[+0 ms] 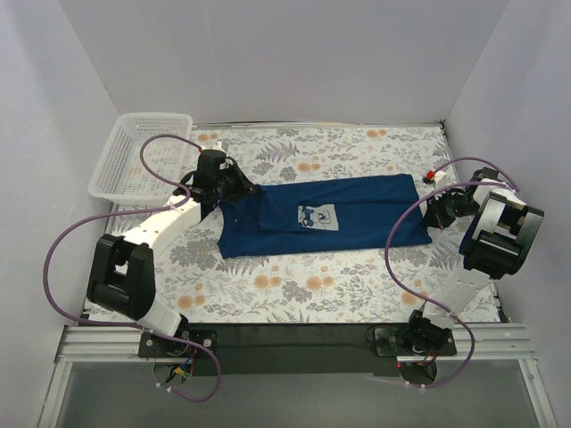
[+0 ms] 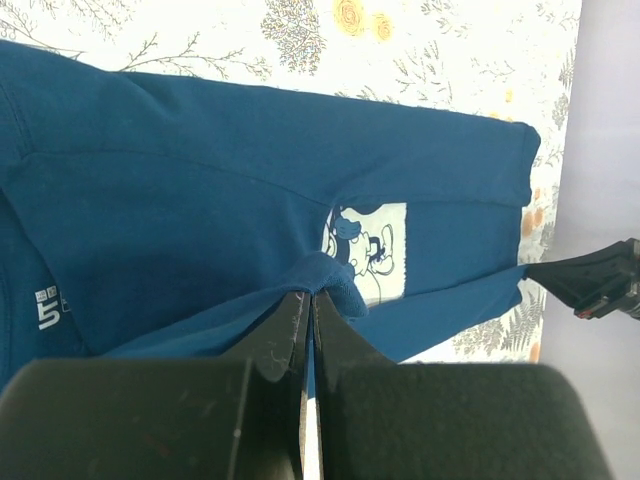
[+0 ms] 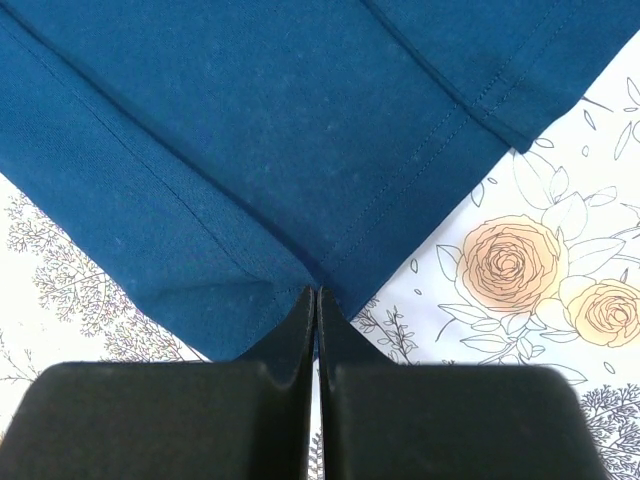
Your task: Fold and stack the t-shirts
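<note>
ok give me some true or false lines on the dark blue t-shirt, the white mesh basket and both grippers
1. The left gripper is shut on the dark blue cotton t-shirt. True.
2. The white plastic mesh basket holds a folded shirt. False: no shirt shows in it.
3. The right gripper hangs open. False: it is shut on the t-shirt's edge.
4. The t-shirt's white cartoon print faces up. True.
</note>
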Controlling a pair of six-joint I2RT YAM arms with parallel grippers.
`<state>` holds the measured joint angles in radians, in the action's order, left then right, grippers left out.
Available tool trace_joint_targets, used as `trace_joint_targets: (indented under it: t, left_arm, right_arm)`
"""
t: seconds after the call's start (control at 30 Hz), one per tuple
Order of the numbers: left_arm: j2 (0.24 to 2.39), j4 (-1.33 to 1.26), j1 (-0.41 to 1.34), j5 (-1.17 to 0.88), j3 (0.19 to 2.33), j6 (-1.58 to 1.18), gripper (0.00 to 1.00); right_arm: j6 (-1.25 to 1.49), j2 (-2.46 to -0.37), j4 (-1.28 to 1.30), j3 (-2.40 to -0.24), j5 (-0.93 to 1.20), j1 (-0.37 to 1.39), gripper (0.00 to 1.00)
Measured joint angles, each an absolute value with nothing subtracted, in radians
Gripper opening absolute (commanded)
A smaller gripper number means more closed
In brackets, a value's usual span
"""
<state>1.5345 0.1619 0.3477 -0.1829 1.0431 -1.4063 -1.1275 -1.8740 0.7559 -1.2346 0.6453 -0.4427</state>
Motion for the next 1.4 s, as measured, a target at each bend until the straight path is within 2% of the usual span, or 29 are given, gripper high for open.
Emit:
trace_joint_targets:
  t: [1.4]
  left_arm:
    - [1.414,0.003,0.346,-0.120,0.912,-1.342,0.00]
  right_arm:
    - [-0.992,-1.927,0.701,-1.298,0.593,-0.392,0.01]
